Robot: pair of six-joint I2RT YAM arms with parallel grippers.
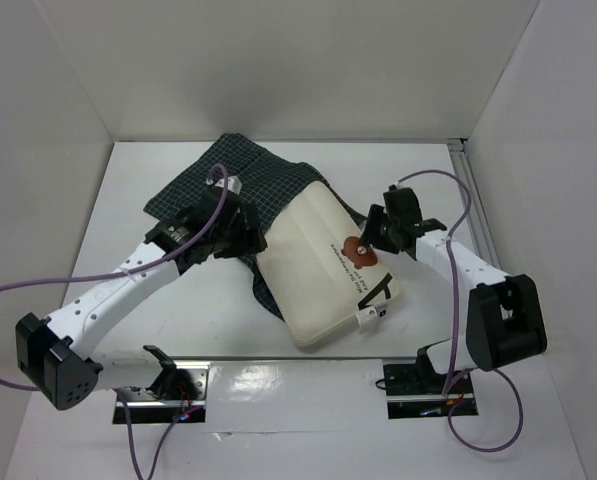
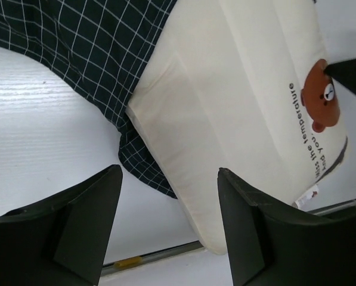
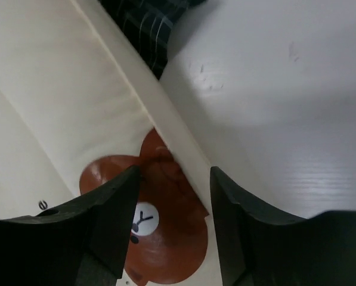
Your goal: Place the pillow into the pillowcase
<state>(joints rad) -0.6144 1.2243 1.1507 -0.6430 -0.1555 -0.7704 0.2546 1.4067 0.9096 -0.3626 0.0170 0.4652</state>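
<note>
The cream pillow (image 1: 323, 265) lies slanted at mid-table, its bear face print (image 1: 361, 250) and black lettering near its right edge. Its far end rests against the dark navy checked pillowcase (image 1: 243, 175), whose cloth also shows under the pillow's left edge (image 2: 136, 161). My left gripper (image 1: 246, 240) hovers open at that left edge; in the left wrist view the gripper (image 2: 169, 179) holds nothing, over pillow (image 2: 237, 101) and pillowcase (image 2: 82, 47). My right gripper (image 1: 373, 237) stands open over the pillow's right edge; in the right wrist view the gripper (image 3: 173, 179) straddles the bear face print (image 3: 166, 232).
White walls close in the table on the left, back and right. A metal rail (image 1: 481, 215) runs along the right side. A dark strip (image 1: 278, 362) marks the near edge by the arm bases. A small white tag (image 1: 368, 318) sticks out of the pillow's near corner.
</note>
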